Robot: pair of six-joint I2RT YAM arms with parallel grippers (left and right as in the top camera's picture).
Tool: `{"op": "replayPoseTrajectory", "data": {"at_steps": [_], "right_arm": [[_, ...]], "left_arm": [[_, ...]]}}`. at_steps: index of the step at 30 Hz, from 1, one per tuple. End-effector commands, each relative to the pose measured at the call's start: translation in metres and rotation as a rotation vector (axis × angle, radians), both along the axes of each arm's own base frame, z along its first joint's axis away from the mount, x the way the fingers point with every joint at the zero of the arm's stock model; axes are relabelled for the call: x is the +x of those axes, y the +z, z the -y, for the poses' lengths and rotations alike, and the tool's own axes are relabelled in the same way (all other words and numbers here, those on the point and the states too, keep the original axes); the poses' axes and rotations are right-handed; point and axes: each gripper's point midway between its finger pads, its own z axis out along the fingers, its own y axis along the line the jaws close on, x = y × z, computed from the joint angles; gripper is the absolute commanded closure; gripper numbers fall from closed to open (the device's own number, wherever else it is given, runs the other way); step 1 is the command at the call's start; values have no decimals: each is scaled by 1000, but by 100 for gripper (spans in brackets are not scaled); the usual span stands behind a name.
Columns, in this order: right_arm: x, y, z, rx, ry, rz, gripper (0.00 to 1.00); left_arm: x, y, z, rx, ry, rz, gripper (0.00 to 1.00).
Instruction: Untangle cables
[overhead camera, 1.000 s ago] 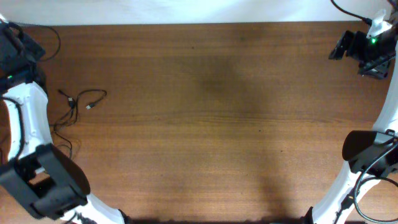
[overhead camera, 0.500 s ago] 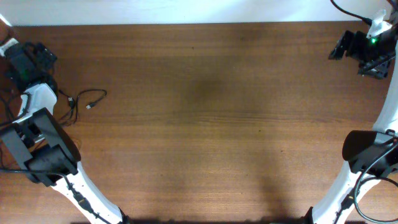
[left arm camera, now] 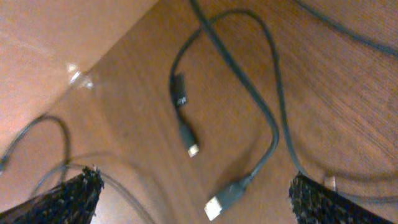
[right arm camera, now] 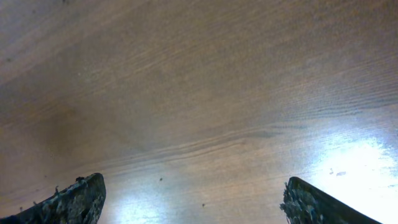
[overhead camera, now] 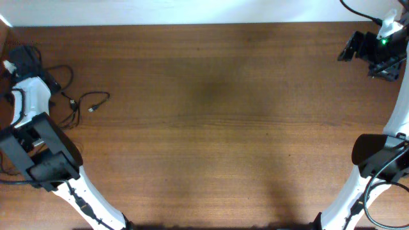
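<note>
Cables (overhead camera: 75, 103) lie on the table (overhead camera: 217, 134) at nine o'clock. Left gripper (overhead camera: 25, 56) sits at ten o'clock, just behind them. Right gripper (overhead camera: 349, 51) sits at two o'clock, well apart.

Cables (overhead camera: 75, 103) partly hidden by left arm (overhead camera: 30, 102); plug tips too small overhead; left fingers (left arm camera: 68, 198) cut by frame edge.

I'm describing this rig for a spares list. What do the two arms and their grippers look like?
The left arm and right arm have rounded white links joined by blocky black joints, with thin black cables trailing from them. The left gripper and right gripper are black, and their fingers look rough at the tips. A green light glows on the right wrist.
</note>
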Motion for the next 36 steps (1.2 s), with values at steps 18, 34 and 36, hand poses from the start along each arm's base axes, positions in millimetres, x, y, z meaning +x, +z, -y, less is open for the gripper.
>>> {"op": "replayPoseTrajectory", "data": {"at_steps": [18,34,36], "right_arm": [[-64,137,-91,-100,237,359,9],[-158,226,-103,-153,235,657,1],[-158,226,-104,-151,233,657,1]], "left_arm": [[-44,303,173,-63,-444,494,1],[-60,279,179,-129,-428,393,1],[-60,279,179,-129,-428,393,1]]}}
